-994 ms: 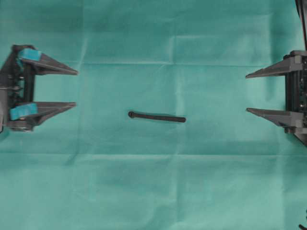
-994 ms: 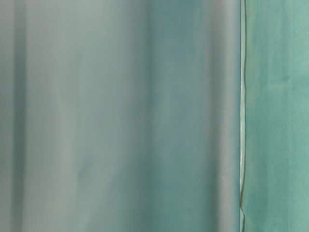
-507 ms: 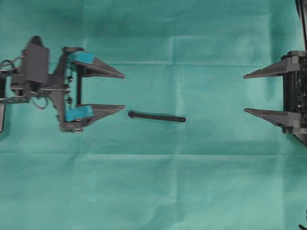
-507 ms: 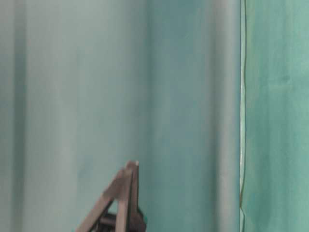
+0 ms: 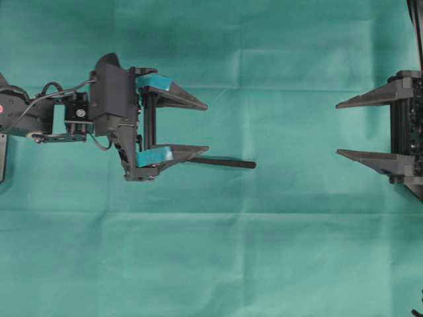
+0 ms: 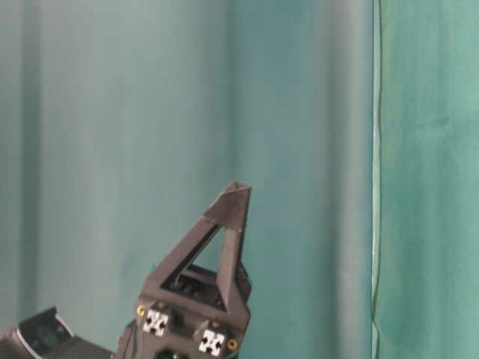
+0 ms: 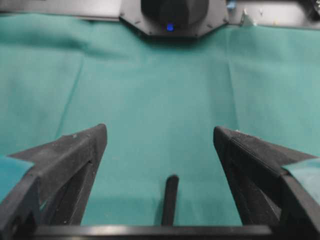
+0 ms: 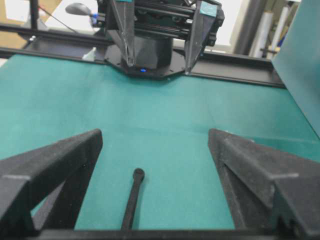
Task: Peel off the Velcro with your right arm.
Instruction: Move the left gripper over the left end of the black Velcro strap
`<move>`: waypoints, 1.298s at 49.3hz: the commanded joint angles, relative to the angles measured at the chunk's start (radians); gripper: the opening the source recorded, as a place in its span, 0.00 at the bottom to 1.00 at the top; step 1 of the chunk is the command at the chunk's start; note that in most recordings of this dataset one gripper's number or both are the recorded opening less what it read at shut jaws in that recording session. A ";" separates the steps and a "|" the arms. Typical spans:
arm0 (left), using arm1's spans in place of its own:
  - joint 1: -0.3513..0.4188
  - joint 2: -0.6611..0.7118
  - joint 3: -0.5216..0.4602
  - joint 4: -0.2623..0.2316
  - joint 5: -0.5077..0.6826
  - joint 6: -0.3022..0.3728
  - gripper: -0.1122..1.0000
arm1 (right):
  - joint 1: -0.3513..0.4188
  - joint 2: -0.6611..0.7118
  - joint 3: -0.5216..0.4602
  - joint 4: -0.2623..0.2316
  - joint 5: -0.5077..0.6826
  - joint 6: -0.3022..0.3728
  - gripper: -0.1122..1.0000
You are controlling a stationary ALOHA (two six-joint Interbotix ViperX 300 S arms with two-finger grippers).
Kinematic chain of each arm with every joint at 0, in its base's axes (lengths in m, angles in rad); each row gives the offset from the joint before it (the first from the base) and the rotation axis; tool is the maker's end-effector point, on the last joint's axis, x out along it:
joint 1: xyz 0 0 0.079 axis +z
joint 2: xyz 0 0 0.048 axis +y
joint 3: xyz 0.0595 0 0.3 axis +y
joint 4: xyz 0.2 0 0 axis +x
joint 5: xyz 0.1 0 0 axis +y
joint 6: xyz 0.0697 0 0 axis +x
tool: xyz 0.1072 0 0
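Observation:
The Velcro [image 5: 228, 162] is a thin black strip lying flat on the green cloth at mid-table. My left gripper [image 5: 207, 127], with teal tape on its fingers, stands open. From overhead its lower finger [image 5: 182, 153] covers the strip's rounded left end. In the left wrist view the Velcro [image 7: 170, 200] runs up between the wide jaws of the left gripper [image 7: 160, 132], touching neither. My right gripper [image 5: 337, 129] is open at the right edge, well clear of the strip. The right wrist view shows the Velcro [image 8: 132, 195] ahead of the right gripper [image 8: 155, 134], rounded end farthest.
The green cloth [image 5: 211, 264] covers the whole table and has shallow fold lines. A green drape [image 6: 299, 149] fills the table-level view behind the left gripper [image 6: 238, 187]. A black frame rail [image 8: 240, 77] and a tilted green panel [image 8: 300, 75] border the far side.
The left arm has travelled right from the table's left edge until its lower finger overlaps the Velcro's rounded end. The Velcro and the right gripper have not moved.

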 commanded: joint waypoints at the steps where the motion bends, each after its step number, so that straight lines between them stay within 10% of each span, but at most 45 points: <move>1: 0.003 -0.003 -0.049 -0.002 0.071 -0.002 0.97 | 0.000 0.003 -0.009 -0.002 -0.009 0.002 0.83; 27: 0.009 0.098 -0.264 -0.002 0.597 0.002 0.97 | -0.002 0.003 -0.014 -0.003 -0.009 0.009 0.83; 64: 0.021 0.279 -0.293 -0.002 0.624 0.017 0.97 | 0.000 0.003 -0.011 -0.008 -0.009 0.025 0.83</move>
